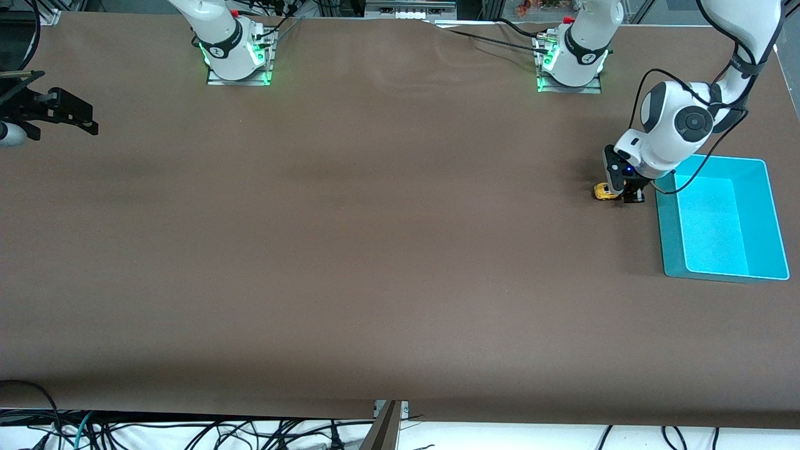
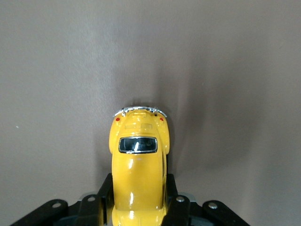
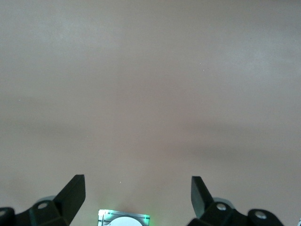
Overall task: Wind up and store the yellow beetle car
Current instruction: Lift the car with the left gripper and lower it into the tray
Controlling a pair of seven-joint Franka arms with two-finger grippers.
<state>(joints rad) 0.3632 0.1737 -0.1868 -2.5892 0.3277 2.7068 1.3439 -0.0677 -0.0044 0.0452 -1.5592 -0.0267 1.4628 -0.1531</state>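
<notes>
Looking down from the front view, I had the left tool (image 1: 627,195) lowered to the counter (image 1: 375,250) just beside the teal bin (image 1: 769,219), at the left arm's end. The yellow beetle car (image 1: 604,192) sat on the counter with one end tucked into the tool and the other end poking out on the side away from the bin. I judged that low pinch suited picking the car up to store it in the bin. The bin stood just beside the tool, so the storing move should be short. The right tool (image 1: 65,115) waited up in the air over the right arm's end of the counter, well apart from the car.

From the left wrist view, the fingers (image 2: 96,205) pressed against both flanks of the car (image 2: 138,165), narrowed onto its body. The chrome bumper and dark window pointed away from the tool, so the car lay lengthwise along the tool's line of sight, ready to be lifted.

From the right wrist view, the right tool (image 3: 138,195) stood wide with nothing between its fingertips (image 3: 73,188), only bare counter below.
</notes>
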